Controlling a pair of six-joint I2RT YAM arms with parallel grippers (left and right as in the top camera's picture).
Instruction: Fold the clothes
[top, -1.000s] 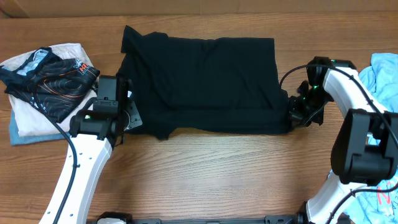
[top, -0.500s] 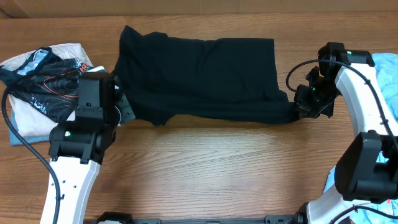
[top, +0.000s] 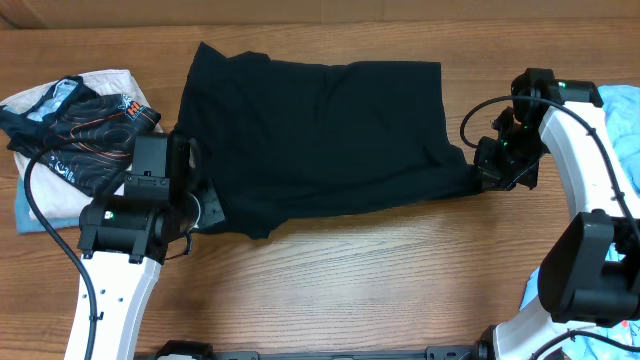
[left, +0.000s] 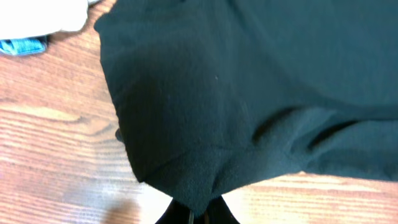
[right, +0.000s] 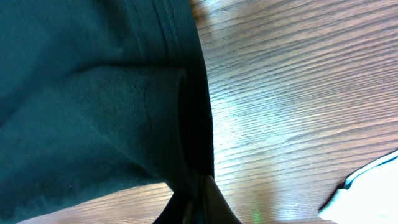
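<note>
Lying long-axis left to right toward the far edge of the surface, the shirt spreads away from both hands, the left hand and right hand each clenched on a near corner.

Left wrist view: left gripper is cut by the bottom edge. Only dark finger stubs show, and the pads are buried in a pinched corner of the shirt. The shirt runs off the top and right edges.

Right wrist view: right gripper is also cut at the bottom, its tips covered by a shirt fold. A white object in the corner is clipped and unidentifiable.

Overhead: the left gripper is visible at the end of the left arm. The right gripper is too dark against the cloth to read its jaws. The blue cloth is cut by the right edge.
</note>
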